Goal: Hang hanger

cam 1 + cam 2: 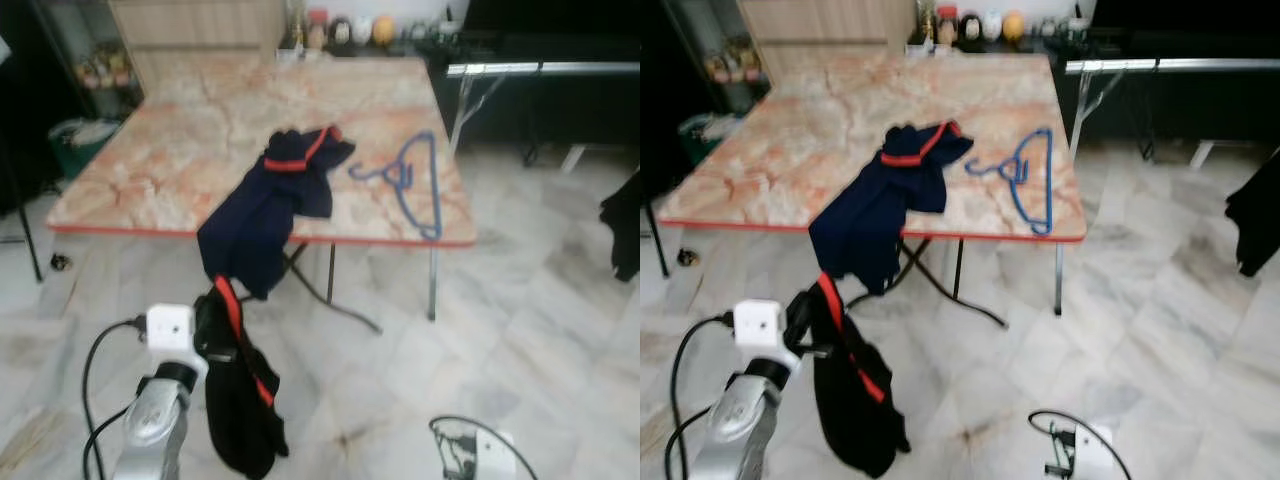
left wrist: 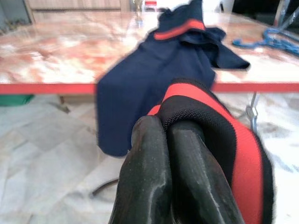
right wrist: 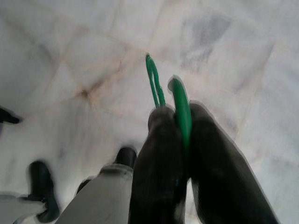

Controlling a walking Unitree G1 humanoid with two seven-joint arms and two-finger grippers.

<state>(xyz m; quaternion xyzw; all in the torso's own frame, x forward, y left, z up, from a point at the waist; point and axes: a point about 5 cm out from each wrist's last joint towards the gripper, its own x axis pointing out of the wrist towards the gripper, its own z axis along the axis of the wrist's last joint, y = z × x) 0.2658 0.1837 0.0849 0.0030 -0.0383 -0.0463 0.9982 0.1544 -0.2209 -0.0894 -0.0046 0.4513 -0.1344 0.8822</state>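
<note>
Hanger (image 3: 181, 108), green, is pinched between the right gripper (image 3: 180, 126) fingers above the marble floor (image 3: 70, 56). Left gripper (image 2: 164, 133) clamps a black-and-red garment (image 1: 240, 400); at twelve o'clock, a navy garment (image 1: 275, 200) drapes the table (image 1: 180, 130) beside a blue hanger (image 1: 410, 180).

Folding table with orange-pink marble-pattern top and red edge (image 1: 180, 150) stands on pale grey marble-tile floor (image 1: 540, 330). Navy garment with red trim (image 1: 275, 205) lies on the top, near the front edge, one end draped over the edge and hanging down. Row of small jars and round objects (image 1: 345, 30) along the far edge; too blurred to identify. Metal bar on thin legs (image 1: 530, 70) to the table's right, behind it. Dark cloth (image 1: 625, 225) at the right frame border.
</note>
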